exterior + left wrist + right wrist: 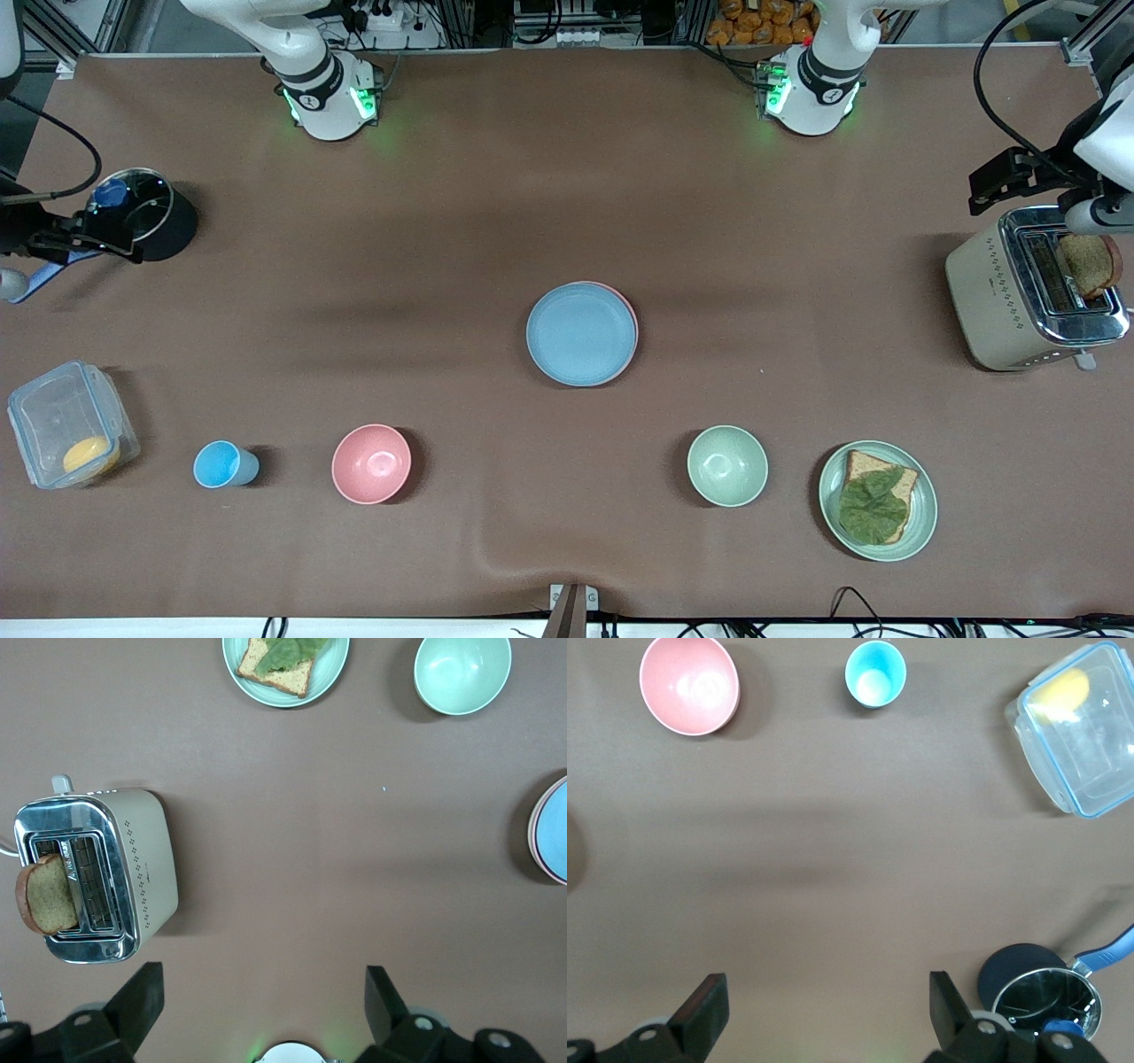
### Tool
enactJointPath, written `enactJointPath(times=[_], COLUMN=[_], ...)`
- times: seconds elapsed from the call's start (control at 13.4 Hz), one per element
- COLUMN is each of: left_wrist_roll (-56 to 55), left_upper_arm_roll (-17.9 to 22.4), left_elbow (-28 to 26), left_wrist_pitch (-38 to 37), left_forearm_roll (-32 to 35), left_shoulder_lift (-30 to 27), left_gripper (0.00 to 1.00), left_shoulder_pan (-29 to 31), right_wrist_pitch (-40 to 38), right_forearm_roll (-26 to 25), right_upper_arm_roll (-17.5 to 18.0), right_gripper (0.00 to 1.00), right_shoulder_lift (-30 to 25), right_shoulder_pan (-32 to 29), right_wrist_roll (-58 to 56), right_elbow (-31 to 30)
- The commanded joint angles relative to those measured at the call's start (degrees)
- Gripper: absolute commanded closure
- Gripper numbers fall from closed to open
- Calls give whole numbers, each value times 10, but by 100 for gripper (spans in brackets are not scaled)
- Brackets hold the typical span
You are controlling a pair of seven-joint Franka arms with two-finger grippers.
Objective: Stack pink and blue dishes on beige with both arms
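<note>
The left gripper (261,997) hangs with its fingers spread wide and nothing between them, up in the air over the table (567,221) near the toaster (1032,288) at the left arm's end. A slice of bread (44,895) sticks out of one toaster slot. The right gripper (824,1010) is likewise wide open and empty, over bare table beside the dark pot (1041,988) at the right arm's end.

The blue plate (580,334) lies flat and face up in the middle of the table, on top of the pink plate (633,323), of which only a thin rim shows along the edge toward the left arm's end. Being round, the plates have no long axis. Whether a beige plate lies under them cannot be seen.
</note>
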Motion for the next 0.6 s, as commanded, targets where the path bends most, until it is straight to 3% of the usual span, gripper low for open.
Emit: enactJointPath(times=[0.0, 0.15, 0.52], left_wrist_roll=[16, 13, 12], left_upper_arm_roll=[4, 5, 26], left_elbow=[2, 2, 3], left_wrist_pitch=[-7, -6, -7], left_forearm_roll=[-31, -57, -52], left_shoulder_lift=[-3, -3, -5], left_gripper=[0, 0, 0], left_shoulder_pan=[17, 22, 19], right_wrist_pitch=[-12, -11, 39], right_forearm_roll=[-10, -13, -35], right_upper_arm_roll=[7, 8, 8], right_gripper=[0, 0, 0], right_shoulder_lift=[5, 4, -1], right_shoulder_pan=[5, 9, 17], right_wrist_roll=[2, 2, 2], right_elbow=[19, 19, 16])
